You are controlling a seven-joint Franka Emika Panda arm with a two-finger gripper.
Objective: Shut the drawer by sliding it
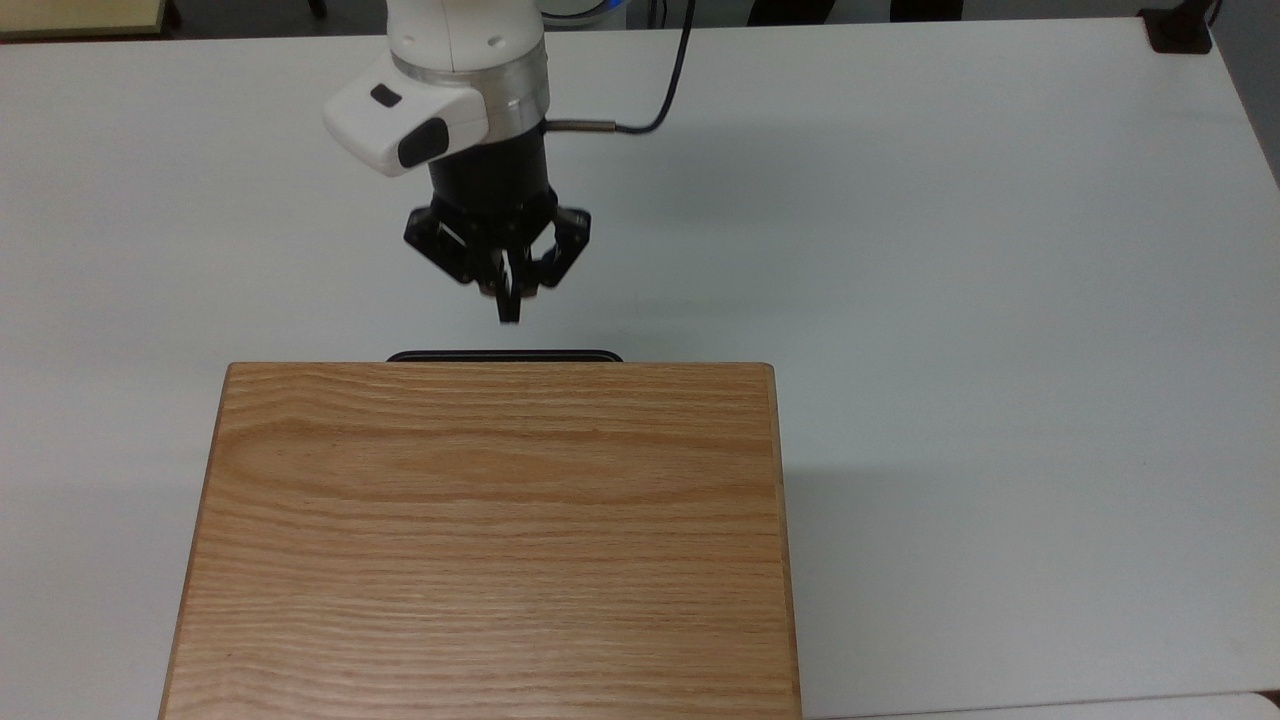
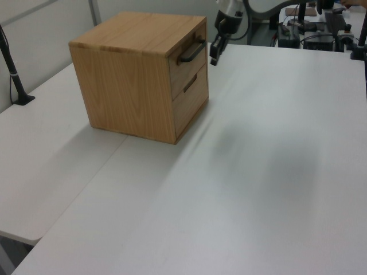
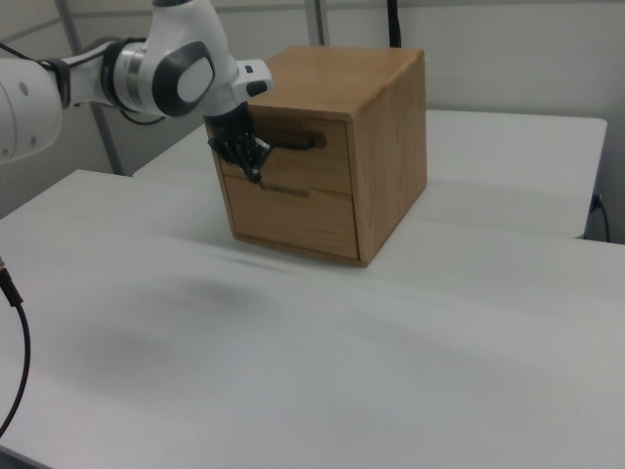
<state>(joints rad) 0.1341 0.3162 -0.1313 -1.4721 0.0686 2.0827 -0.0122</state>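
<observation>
The drawer [image 2: 184, 67] is the upper one in the oak cabinet [image 1: 490, 540], and its front sits flush with the cabinet face. From the top view, its black bar handle [image 1: 505, 356] peeks out past the cabinet's top edge. My gripper [image 1: 508, 312] hangs just off the handle's middle, with a small gap between them. Its fingers are pressed together with nothing between them. In the left view the gripper [image 2: 214, 57] is to the right of the handle [image 2: 191, 52]. In the right view the gripper [image 3: 254, 174] hovers in front of the drawer front [image 3: 298, 168], below the handle [image 3: 293, 145].
The cabinet stands on a white table [image 1: 1000, 350] with open surface around it. A second, lower drawer [image 3: 293, 220] is shut under the upper one. A black post [image 2: 11, 69] stands at the left view's left edge. A black mount [image 1: 1180, 30] sits at the table's far corner.
</observation>
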